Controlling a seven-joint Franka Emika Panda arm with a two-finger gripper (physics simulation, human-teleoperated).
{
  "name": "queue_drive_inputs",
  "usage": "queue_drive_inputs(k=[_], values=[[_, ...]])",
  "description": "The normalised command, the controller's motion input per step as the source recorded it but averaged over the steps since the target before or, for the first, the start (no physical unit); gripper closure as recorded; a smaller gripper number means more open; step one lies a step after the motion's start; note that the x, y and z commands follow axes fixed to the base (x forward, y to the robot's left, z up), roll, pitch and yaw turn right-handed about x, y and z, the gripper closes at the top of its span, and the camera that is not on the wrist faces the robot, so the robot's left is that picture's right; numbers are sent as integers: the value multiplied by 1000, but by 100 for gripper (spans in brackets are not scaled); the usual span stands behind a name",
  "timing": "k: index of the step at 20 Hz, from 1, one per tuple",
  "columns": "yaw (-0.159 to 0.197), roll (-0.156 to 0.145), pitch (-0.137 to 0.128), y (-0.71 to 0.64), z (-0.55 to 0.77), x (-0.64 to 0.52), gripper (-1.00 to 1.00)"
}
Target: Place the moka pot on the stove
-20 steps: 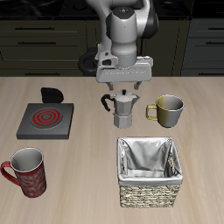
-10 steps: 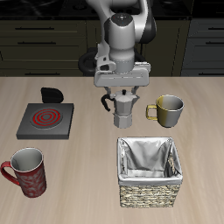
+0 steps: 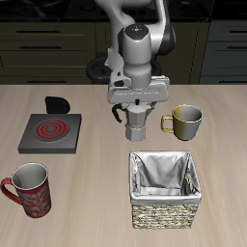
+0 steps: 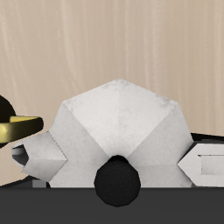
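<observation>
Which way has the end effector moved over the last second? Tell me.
Yes. The end effector has come down over the moka pot, judged against the olive-metallic mug beside it.

Table [image 3: 96, 183]: stove [image 3: 49, 134], moka pot [image 3: 138, 124], mugs, basket [image 3: 166, 189].

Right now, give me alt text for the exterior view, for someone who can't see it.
A robot arm's gripper is lowered over a silver moka pot near the table's back, beside an olive mug. A dark stove with red coils, a red mug and a lined wicker basket stand nearby.

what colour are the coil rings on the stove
Red, on the dark grey stove; clearest in the exterior view.
</observation>
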Motion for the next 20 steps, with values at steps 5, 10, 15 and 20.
queue_drive_inputs(k=[5,10,15,20], values=[[8,51,-9,49,-121,30,100],[1,0,11,-77,-79,6,100],[10,0,-24,-56,91,-42,100],[13,5,-44,-87,242,-66,100]])
